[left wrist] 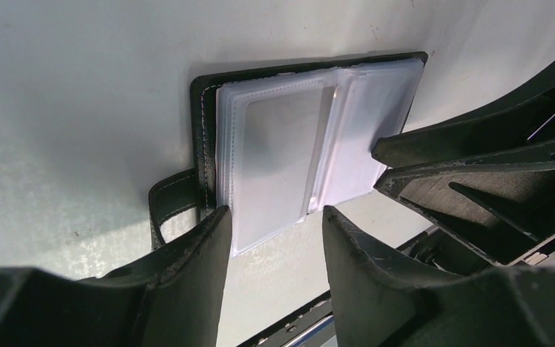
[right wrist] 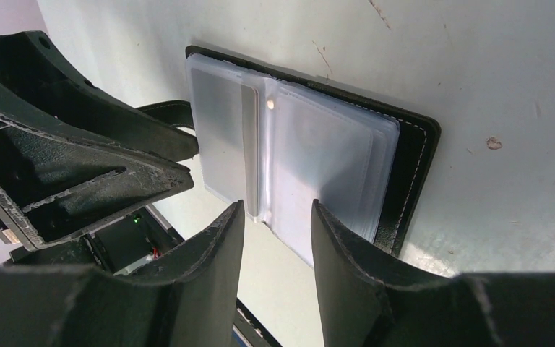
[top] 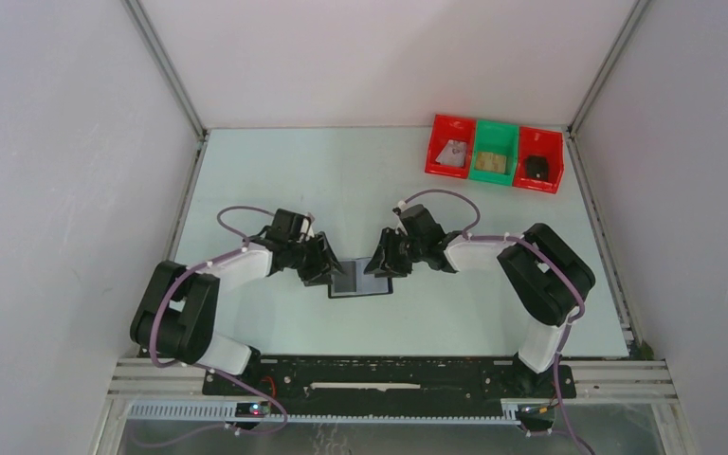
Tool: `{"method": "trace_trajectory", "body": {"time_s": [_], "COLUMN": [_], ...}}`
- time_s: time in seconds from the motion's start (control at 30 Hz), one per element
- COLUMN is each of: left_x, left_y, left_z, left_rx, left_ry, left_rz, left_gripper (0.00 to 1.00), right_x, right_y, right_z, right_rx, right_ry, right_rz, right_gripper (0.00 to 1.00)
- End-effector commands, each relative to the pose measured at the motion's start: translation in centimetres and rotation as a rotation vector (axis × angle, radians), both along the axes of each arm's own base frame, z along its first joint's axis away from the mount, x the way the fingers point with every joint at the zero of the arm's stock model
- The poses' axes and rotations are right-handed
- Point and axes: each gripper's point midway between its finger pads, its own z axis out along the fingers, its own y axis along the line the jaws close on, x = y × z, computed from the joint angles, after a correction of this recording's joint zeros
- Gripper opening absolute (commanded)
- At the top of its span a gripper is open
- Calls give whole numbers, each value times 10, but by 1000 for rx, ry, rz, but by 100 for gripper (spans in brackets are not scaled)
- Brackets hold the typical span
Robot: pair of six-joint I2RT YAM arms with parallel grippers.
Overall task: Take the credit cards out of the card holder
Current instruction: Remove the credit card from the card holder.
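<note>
My two claws meet low over the table (top: 294,180), nearer its front edge than its back. My left claw (left wrist: 276,217) stands half spread with nothing between its fingers, the tips right at one long edge of the holder (left wrist: 202,130), just beside the closing tab (left wrist: 166,206). I cannot tell if they touch it. My right claw (right wrist: 277,210) is spread about as far, also empty, with its tips at the same long edge, near its other end.

The holder lies open and flat between them, clear sleeves up, inside a black stitched border. I cannot tell if any sleeve holds a card, and I can read no print there.

Beyond it the table runs to the back wall, with side walls along both edges. In the far right corner three bins touch in a row. A grey card (top: 452,154) leans in the left red bin (top: 439,133), a tan card (top: 493,162) lies in the green bin (top: 494,131), and a black thing (top: 535,167) sits in the right red bin (top: 555,152). All are too small to read.
</note>
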Motion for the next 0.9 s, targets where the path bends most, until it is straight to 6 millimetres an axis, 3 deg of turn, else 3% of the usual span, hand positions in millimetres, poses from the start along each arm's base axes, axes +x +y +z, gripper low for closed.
{"method": "trace_trajectory", "body": {"time_s": [0.0, 0.43, 0.87], "left_x": [12, 14, 16], "left_y": [-5, 4, -20], "left_z": [10, 10, 23], "left_rx": [-9, 81, -11], "left_ry": [-49, -79, -112], "left_rz": [-2, -6, -51], "left_gripper": [55, 58, 55], "right_x": [6, 8, 6], "right_y": [1, -4, -6], "right_z": [17, 9, -1], "right_rx": [33, 2, -20], "right_ry": [-43, -36, -19], "right_rz": [-8, -25, -29], "right_gripper": [48, 48, 47]}}
